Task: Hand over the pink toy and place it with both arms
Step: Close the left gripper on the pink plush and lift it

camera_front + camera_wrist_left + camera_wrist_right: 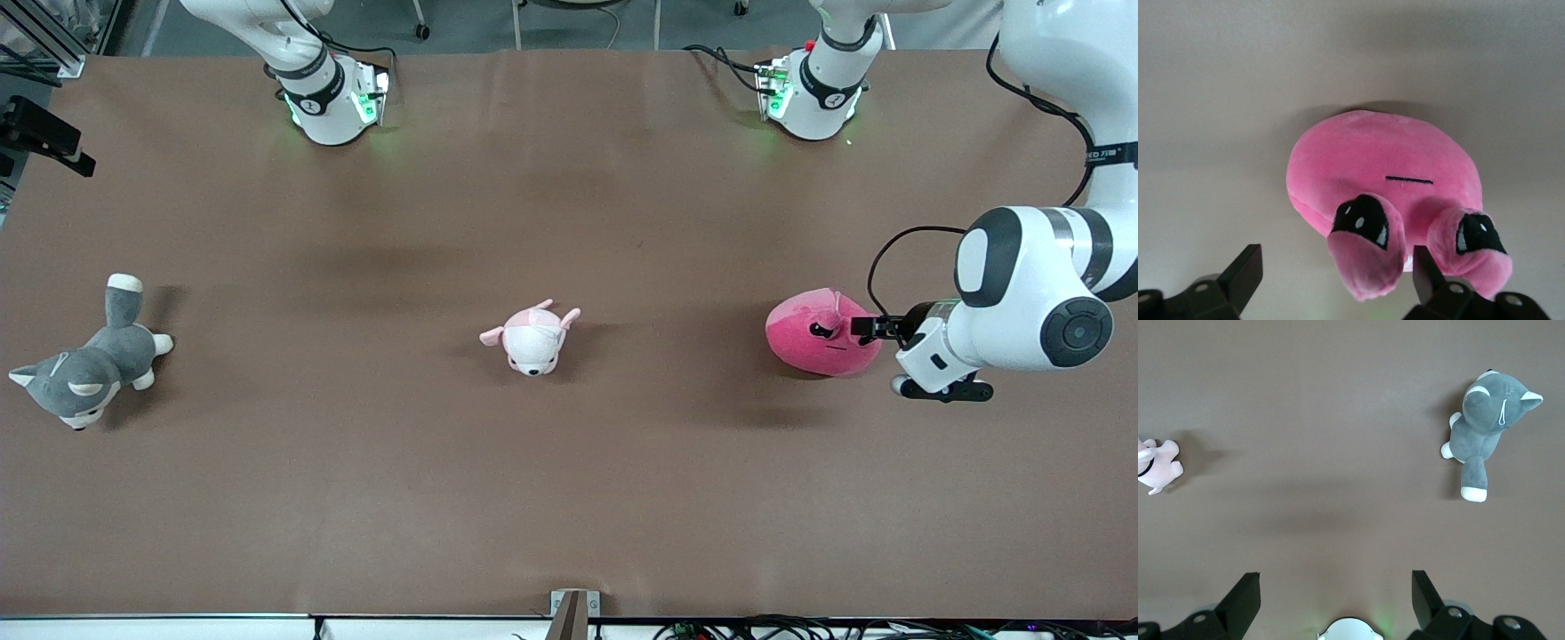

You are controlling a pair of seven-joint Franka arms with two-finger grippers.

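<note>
Left pincer (869, 327) sits low at the pink toy (818, 334), fingers spread wide w/ one eye bump between them — not clamped. Toy rests on the bench (569, 498) toward the left arm's end. Right pincer (1335, 603) is up high, wide open, waiting — below it, bare bench w/ the grey husky plush (1486, 420) and pale puppy plush (1157, 465) well apart.

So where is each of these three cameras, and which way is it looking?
Front view: high across the table, facing both arms' bases; left gripper at the pink toy.
Left wrist view: on the left arm, looking past open fingers at the pink toy, shared with the front view.
Right wrist view: on the waiting right arm; open fingers, husky plush.
</note>
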